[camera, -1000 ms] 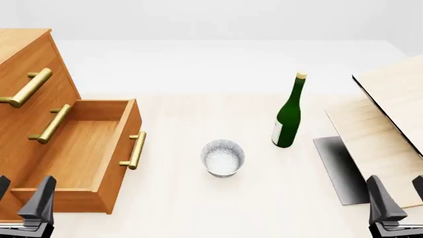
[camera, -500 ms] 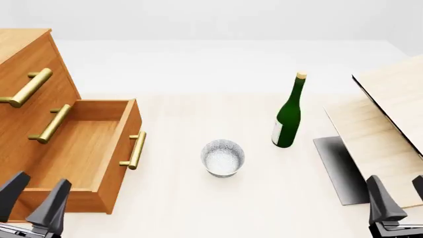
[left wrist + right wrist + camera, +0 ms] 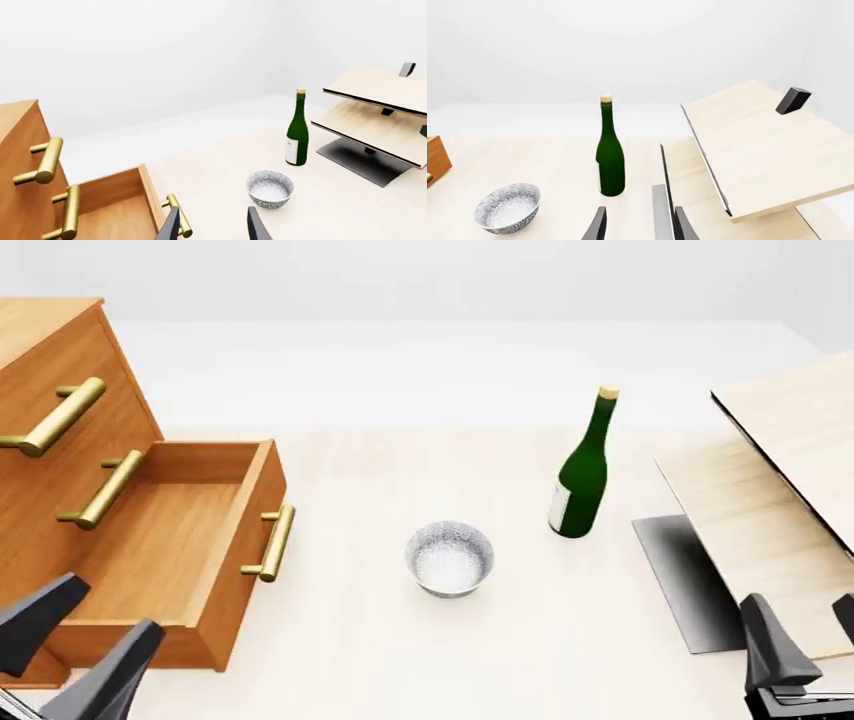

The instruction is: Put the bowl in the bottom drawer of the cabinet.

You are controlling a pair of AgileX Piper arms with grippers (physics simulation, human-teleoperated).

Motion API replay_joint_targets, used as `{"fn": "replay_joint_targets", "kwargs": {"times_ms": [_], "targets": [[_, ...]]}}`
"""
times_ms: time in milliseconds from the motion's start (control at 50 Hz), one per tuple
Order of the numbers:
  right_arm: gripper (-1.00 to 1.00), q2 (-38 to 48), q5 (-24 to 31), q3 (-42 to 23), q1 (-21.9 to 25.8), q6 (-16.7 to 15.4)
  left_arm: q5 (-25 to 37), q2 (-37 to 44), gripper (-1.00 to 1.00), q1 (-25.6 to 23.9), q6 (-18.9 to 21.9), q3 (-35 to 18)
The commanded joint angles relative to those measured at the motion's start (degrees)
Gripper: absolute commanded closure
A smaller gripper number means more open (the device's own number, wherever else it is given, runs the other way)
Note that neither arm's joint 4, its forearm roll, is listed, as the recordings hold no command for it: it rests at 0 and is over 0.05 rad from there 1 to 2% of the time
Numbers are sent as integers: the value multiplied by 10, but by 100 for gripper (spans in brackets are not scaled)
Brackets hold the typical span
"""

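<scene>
Claw on our left [image 3: 67, 645] hangs open and empty beside the bottom drawer [image 3: 160, 540], already pulled out. We should carry it over the bowl [image 3: 450, 557], upright mid-tabletop [image 3: 400, 660], and pinch one rim wall squarely, keeping clear of the bottle [image 3: 583, 475].

We see a cabinet [image 3: 54, 455] of smooth orange-brown wood, and its open bottom drawer [image 3: 174, 545] is the same wood. The handles [image 3: 274, 542] look like shiny yellow metal. The bowl [image 3: 450, 557] is silver-grey and speckled, like glitter. The bottle [image 3: 583, 472] looks like glossy green glass with a white paper label. On the right, pale matt wooden boards [image 3: 781, 490] stand on a dull grey base [image 3: 683, 580]. The table [image 3: 534, 640] is plain white.
</scene>
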Motion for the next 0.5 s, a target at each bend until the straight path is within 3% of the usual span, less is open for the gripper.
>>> {"fn": "replay_joint_targets", "kwargs": {"times_ms": [20,120,500], "targets": [[-100,0,0,0,0,0,45,1,-100,-50,15,-35],[-100,-4,8,-4,0,0,51,13,-100,-62,24,-45],[-100,-4,8,-4,0,0,-78,191,-100,-115,37,-78]]}}
